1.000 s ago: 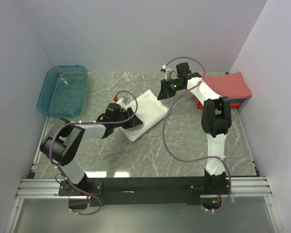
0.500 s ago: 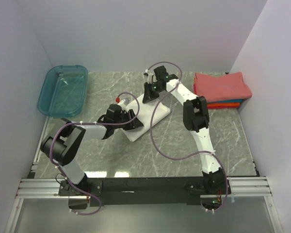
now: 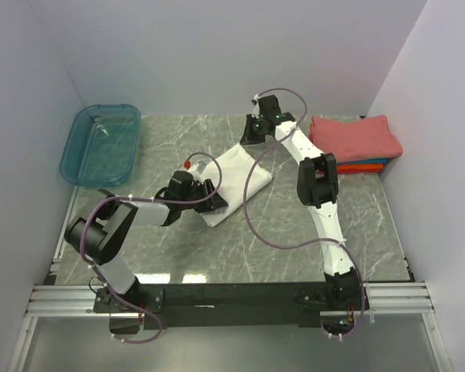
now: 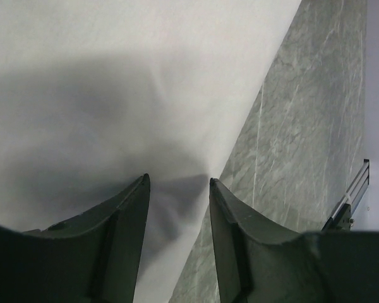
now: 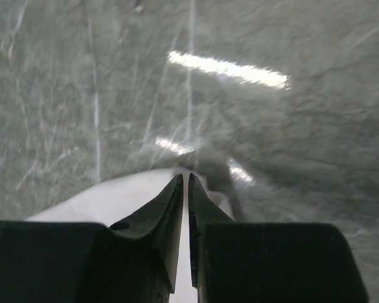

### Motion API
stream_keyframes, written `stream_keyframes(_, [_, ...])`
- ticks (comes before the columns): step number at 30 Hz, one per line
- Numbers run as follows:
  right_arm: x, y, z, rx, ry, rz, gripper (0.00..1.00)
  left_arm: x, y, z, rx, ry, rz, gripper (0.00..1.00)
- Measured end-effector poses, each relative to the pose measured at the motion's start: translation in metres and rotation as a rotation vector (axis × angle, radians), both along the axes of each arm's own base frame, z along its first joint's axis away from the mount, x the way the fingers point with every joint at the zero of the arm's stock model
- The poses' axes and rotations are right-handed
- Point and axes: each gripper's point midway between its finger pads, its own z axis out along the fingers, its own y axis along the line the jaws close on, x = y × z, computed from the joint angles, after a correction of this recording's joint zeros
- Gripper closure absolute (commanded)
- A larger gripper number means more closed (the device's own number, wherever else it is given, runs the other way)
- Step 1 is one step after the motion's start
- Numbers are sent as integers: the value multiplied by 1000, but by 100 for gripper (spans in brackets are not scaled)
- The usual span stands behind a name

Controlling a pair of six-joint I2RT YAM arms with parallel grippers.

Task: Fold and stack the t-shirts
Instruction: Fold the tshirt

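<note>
The white t-shirt [image 3: 231,174] lies folded into a slanted strip mid-table, and no print shows on it. My left gripper [image 3: 213,198] rests low on its near end. In the left wrist view that gripper [image 4: 179,183] is open, its jaws straddling the cloth [image 4: 114,76] at its right edge. At the strip's far corner my right gripper [image 3: 248,139] has its jaws [image 5: 186,177] shut, with nothing between them. A folded coral-red tee [image 3: 356,136] tops a stack over orange [image 3: 360,165] and blue ones at the far right.
A teal plastic bin [image 3: 101,143] sits at the far left against the wall. Grey marble tabletop [image 3: 294,225] surrounds the shirt. White walls close in the left, back and right sides. A purple cable loops from each arm over the table.
My right gripper swung left over the white shirt, then back toward the far side, closing a little. The shirt lies about as wide as before. The left gripper stayed put.
</note>
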Motion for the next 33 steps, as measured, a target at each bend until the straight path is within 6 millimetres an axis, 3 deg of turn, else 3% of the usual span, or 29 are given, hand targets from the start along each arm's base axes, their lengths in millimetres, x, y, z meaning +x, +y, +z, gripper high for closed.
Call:
stream_keyframes(6, [13,-31,-12,-23,-21,-24,76,-1,3,0,18,-17,-8,51])
stream_keyframes(7, [10,-35,-13,-27,-26,-3,73,-1,3,2,22,-25,-6,51])
stream_keyframes(10, [-27,-53,-11,-41,-13,99,50,2,8,13,37,-73,5,48])
stream_keyframes(13, [-73,-65,20,-9,-50,222,47,7,16,31,53,-136,44,43])
stream_keyframes(15, [-95,-61,60,55,-125,329,50,14,23,45,56,-180,85,41])
stream_keyframes(18, [-115,-40,113,161,-257,515,62,27,37,56,51,-207,153,43])
stream_keyframes(19, [-121,-35,121,186,-271,559,74,33,45,55,52,-199,181,45])
stream_keyframes(20, [-127,-28,123,213,-269,606,79,37,52,52,57,-189,206,52])
stream_keyframes(22, [-135,-14,112,255,-219,666,84,46,66,41,60,-147,259,64])
stream_keyframes(23, [-138,-8,98,272,-170,683,84,50,73,35,61,-125,281,72])
stream_keyframes(25, [-145,0,64,289,-66,690,84,57,81,23,61,-79,308,77])
stream_keyframes(29, [-163,-1,4,280,129,655,84,67,92,6,57,-16,340,77])
stream_keyframes(33, [-167,-12,-8,261,188,620,84,78,103,2,56,3,365,78])
